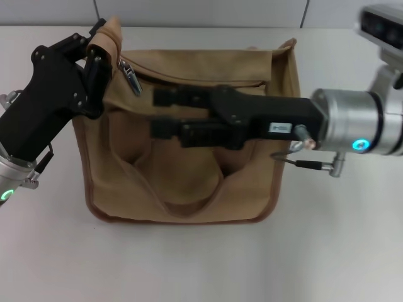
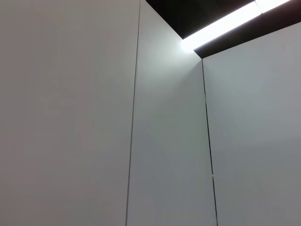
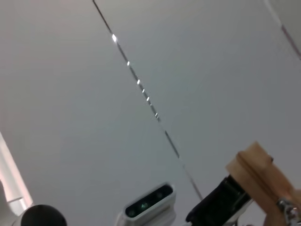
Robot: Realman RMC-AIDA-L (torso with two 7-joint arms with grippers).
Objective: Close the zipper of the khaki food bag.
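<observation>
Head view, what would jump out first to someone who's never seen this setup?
The khaki food bag fills the middle of the white table, handles toward the camera. The right gripper reaches across its top from the right, fingers parted over the flap. At the bag's far left corner the left gripper pinches the fabric, with the silver zipper pull dangling beside it.
</observation>
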